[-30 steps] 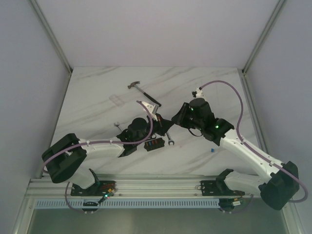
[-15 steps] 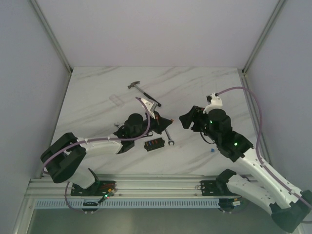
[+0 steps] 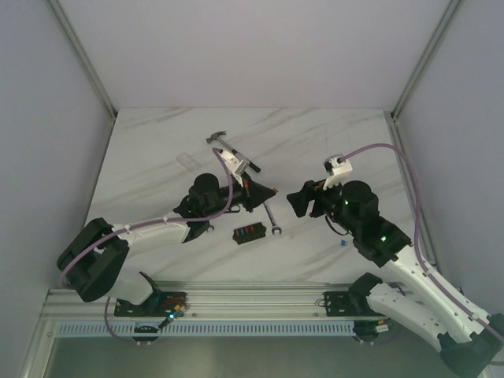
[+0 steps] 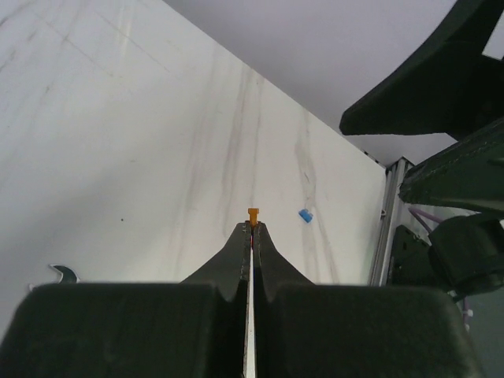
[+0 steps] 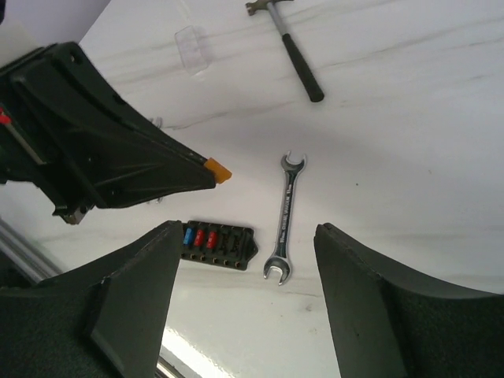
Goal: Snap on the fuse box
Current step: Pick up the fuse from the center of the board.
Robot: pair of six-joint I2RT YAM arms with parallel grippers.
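My left gripper [image 4: 253,230] was clenched on an orange fuse [image 4: 253,213]. The right gripper [image 3: 299,200] hung released, with the fuse box [image 5: 218,244] toward the bench's near edge. Lettering on the wrench [image 5: 284,216] was too small to read.

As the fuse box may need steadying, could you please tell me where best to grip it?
Probably take the fuse box across its long side walls, the open right hand coming from above: it lies flat, fuses up along its middle, and the wrench lies apart at one end.

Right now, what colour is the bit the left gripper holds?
Orange; the bit shows best in the right wrist view.
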